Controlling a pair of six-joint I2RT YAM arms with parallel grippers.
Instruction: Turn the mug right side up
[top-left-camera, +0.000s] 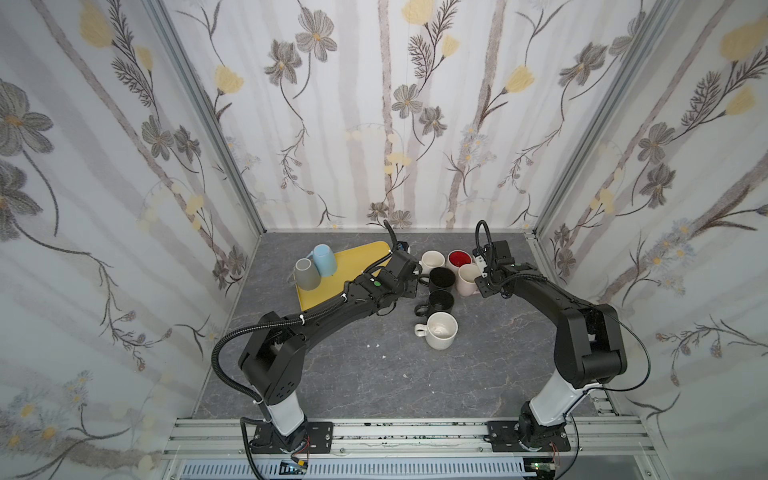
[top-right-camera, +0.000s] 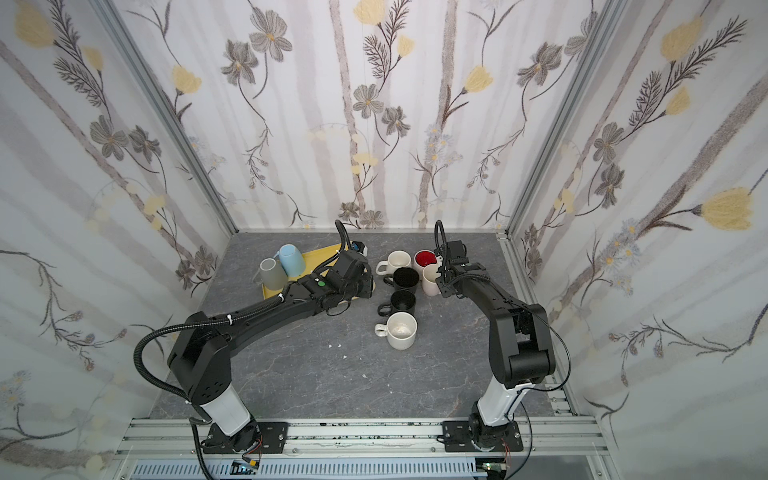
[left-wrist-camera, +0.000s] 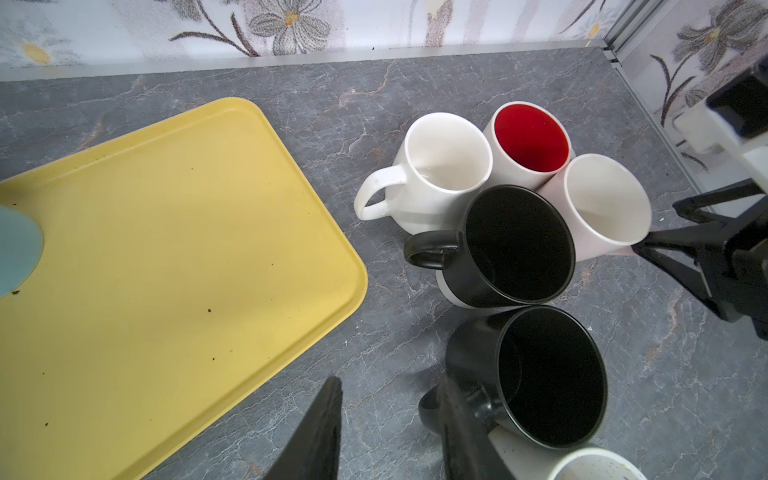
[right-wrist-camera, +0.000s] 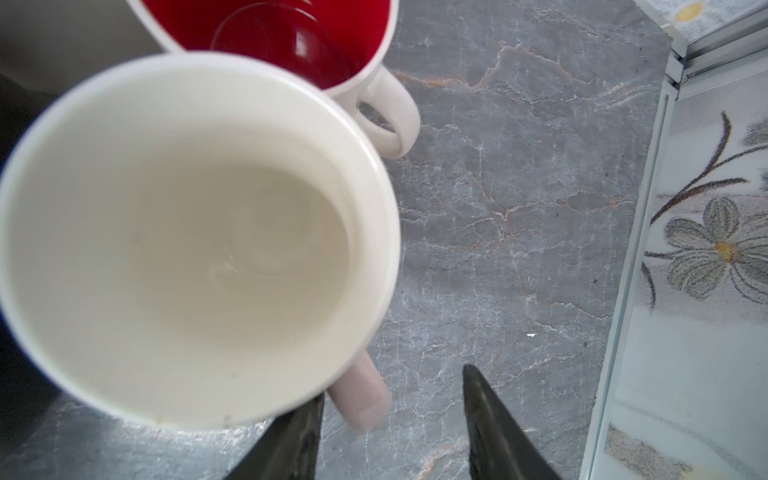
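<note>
Two mugs stand upside down on the yellow tray (top-left-camera: 357, 257): a grey mug (top-left-camera: 307, 274) and a light blue mug (top-left-camera: 325, 259). A pale pink mug (right-wrist-camera: 187, 241) stands upright on the table beside a red-lined mug (right-wrist-camera: 282, 29). My right gripper (right-wrist-camera: 392, 386) is part open near the height of the pink mug's rim, with the pink mug's handle (right-wrist-camera: 361, 395) loose between its fingers. My left gripper (left-wrist-camera: 392, 415) is part open over bare table between the tray (left-wrist-camera: 166, 249) and a black mug (left-wrist-camera: 548, 382), holding nothing.
Upright mugs cluster at centre: a white mug (top-left-camera: 432, 262), two black mugs (top-left-camera: 441, 278) (top-left-camera: 440, 301) and a cream mug (top-left-camera: 441, 330) nearer the front. The back wall and right wall stand close to the right gripper.
</note>
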